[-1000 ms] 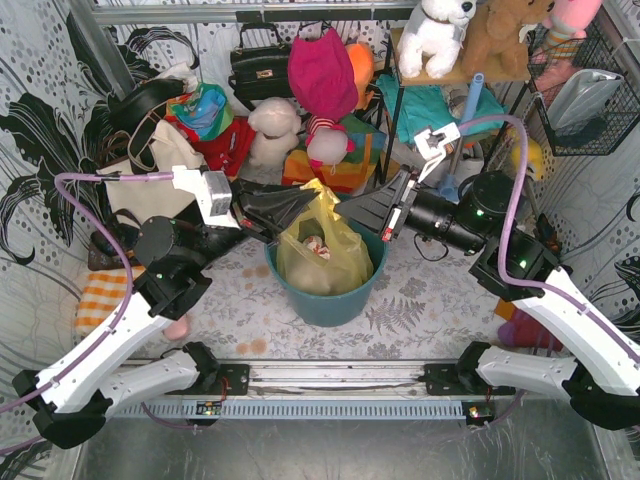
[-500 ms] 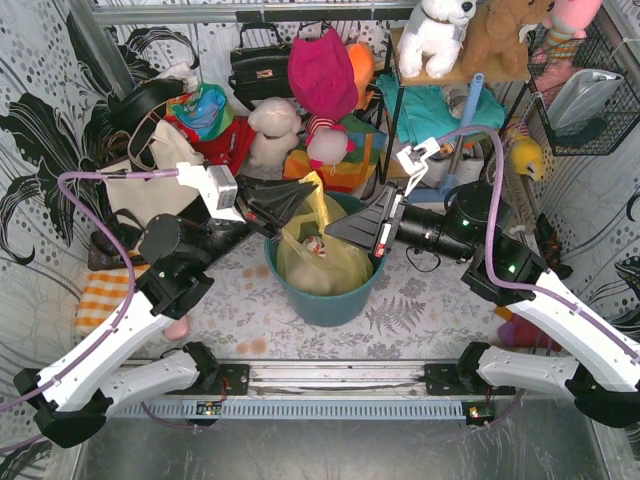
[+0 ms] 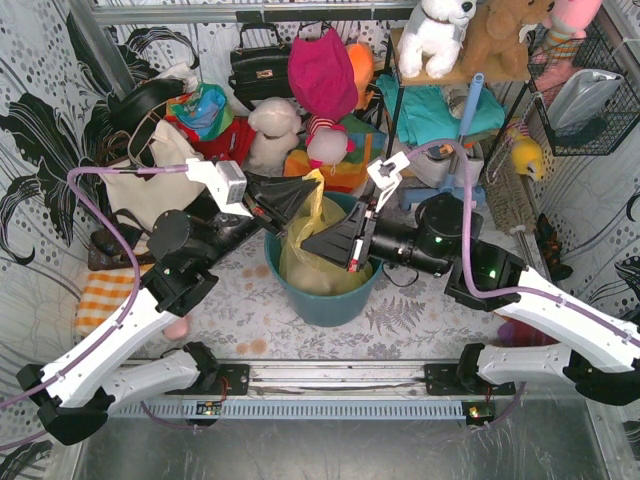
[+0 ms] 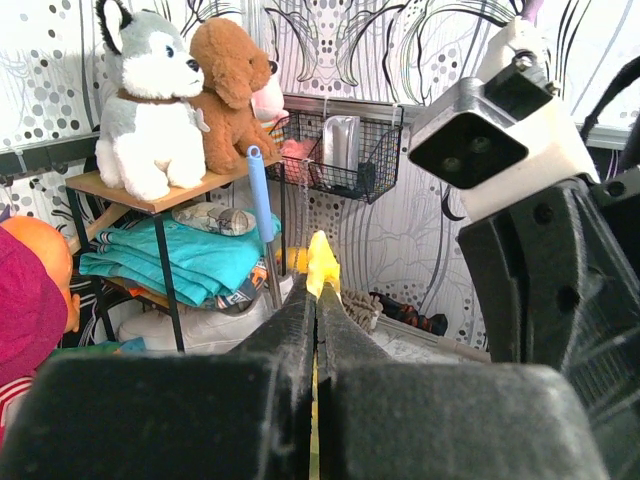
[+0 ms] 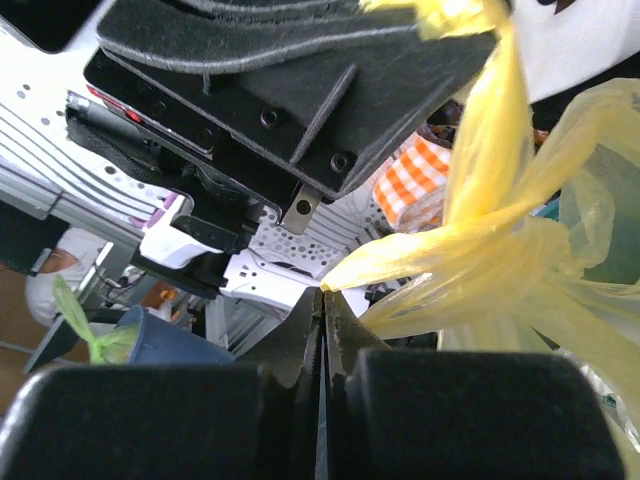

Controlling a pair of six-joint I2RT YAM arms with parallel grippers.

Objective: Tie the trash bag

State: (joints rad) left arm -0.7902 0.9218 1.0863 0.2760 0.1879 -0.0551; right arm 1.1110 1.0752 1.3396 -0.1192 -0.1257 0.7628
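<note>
- The bag (image 3: 320,265) sat in the bin (image 3: 330,308) at frame centre, its top drawn upward.
- The left gripper (image 3: 303,192), just above the bin's upper rim, was pinched shut on one ear (image 4: 321,262). The right gripper (image 3: 312,240), reaching across from the right, was clamped on the other ear (image 5: 400,268).
- We judged the first knot to be in hand, as the ears met at a twist (image 5: 515,240). The next move called for pulling them opposite ways, gently, since the film looked thin.
- We could not tell whether one ear had passed through the loop. From above the right gripper covered the twist, and the bin hid the bag's lower part.
</note>
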